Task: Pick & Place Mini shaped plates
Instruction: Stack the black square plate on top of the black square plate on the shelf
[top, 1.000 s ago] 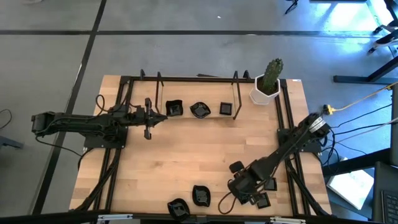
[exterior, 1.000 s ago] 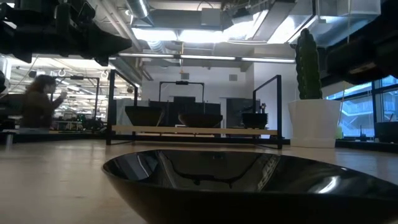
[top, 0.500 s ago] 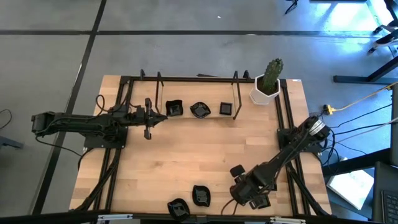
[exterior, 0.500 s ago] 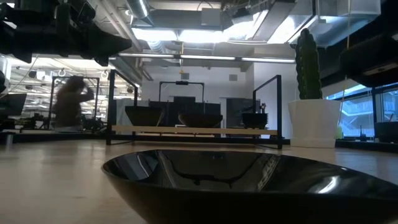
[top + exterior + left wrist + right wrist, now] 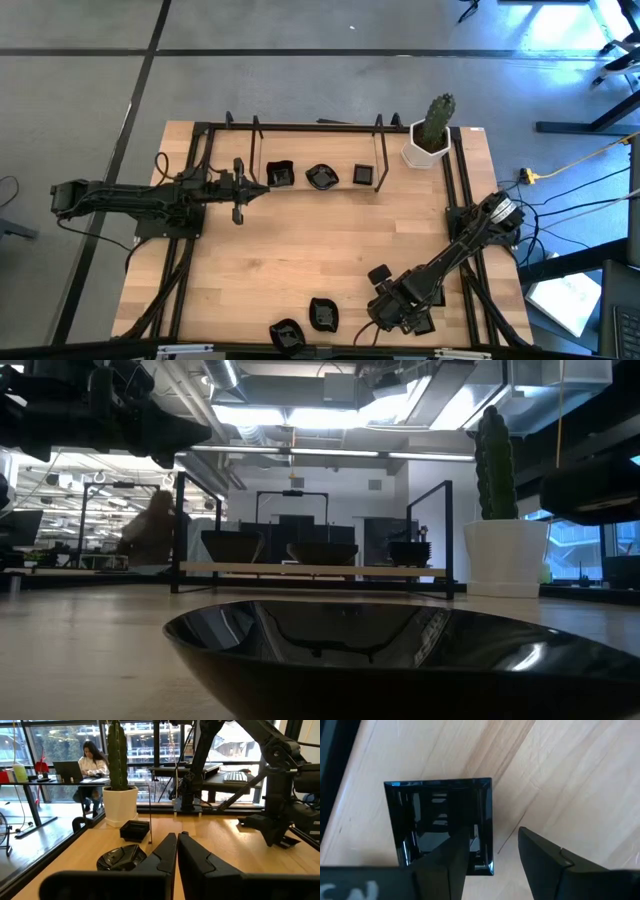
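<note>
From my remote console, the right gripper (image 5: 398, 312) hangs at the lower right of the overhead frame, fingers apart over a square black plate (image 5: 440, 822), one finger (image 5: 451, 860) above its inside, the other (image 5: 547, 865) beyond its edge. The left gripper (image 5: 238, 190), fingers together, waits upper left.

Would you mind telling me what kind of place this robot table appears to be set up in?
Probably an open-plan lab or office workspace. Beyond the wooden table, a person sits at a laptop by large windows, exposed ducts and strip lights run overhead, and another desk holds a keyboard.
</note>
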### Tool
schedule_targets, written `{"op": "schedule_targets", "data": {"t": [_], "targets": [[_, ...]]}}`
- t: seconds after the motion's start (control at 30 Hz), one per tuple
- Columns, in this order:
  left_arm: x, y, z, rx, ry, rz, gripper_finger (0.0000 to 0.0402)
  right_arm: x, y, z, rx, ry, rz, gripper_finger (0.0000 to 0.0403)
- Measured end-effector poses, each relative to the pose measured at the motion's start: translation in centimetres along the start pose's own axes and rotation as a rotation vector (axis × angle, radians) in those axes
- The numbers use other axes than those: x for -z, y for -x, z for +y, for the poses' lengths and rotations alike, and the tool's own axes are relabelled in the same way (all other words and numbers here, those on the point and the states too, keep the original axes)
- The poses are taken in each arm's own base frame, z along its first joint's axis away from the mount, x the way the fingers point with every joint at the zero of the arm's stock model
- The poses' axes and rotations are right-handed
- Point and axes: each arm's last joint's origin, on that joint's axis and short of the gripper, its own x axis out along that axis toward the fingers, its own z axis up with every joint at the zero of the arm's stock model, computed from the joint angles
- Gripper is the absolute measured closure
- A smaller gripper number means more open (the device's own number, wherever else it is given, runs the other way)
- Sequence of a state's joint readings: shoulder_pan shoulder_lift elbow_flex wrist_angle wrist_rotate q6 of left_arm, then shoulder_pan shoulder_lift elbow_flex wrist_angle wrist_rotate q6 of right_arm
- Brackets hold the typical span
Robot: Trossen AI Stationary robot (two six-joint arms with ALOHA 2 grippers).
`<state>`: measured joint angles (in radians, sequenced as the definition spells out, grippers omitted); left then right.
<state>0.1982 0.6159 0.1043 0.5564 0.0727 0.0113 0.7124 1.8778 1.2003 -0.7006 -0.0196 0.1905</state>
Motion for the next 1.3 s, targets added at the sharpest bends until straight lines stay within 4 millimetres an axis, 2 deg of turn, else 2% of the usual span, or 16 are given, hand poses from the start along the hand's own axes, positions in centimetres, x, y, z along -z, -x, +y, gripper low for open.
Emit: {"op": "schedule_targets", "data": {"t": [1.3], "targets": [[0.14,0.00,0.00,-0.001,-0.011,0.015,0.0395,0.01,0.01,0.02,-0.010,0.010,0.002,0.0238]]}}
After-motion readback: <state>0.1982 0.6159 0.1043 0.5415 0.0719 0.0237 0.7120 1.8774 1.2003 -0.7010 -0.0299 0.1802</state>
